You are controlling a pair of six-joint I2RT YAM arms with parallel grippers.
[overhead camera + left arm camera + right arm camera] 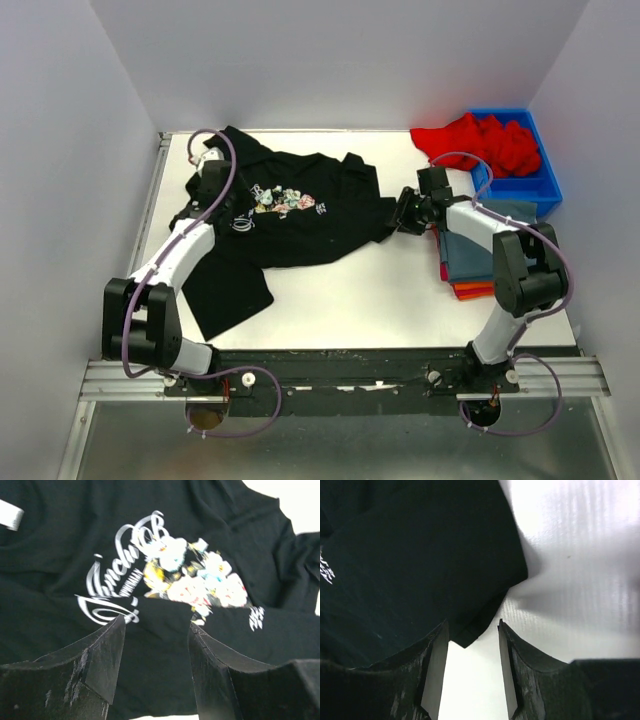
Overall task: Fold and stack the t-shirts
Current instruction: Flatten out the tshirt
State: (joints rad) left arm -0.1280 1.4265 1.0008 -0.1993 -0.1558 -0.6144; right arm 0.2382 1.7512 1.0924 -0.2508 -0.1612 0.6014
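A black t-shirt (290, 235) with a white and floral chest print (195, 580) lies spread and rumpled over the left and middle of the white table (360, 300). My left gripper (222, 195) hovers over the shirt's upper left part, open (156, 622), with the chest print just beyond the fingers. At the shirt's right sleeve my right gripper (398, 218) stands open (472, 622). The sleeve's corner (465, 639) pokes between its fingertips, unpinched. Folded slate-blue (475, 255) and orange (475, 291) shirts are stacked on the right. A red shirt (490, 140) spills from the bin.
A blue plastic bin (545, 185) stands at the back right corner, behind the folded stack. White walls close in the table on the left, back and right. The metal rail (340, 375) with both arm bases runs along the near edge.
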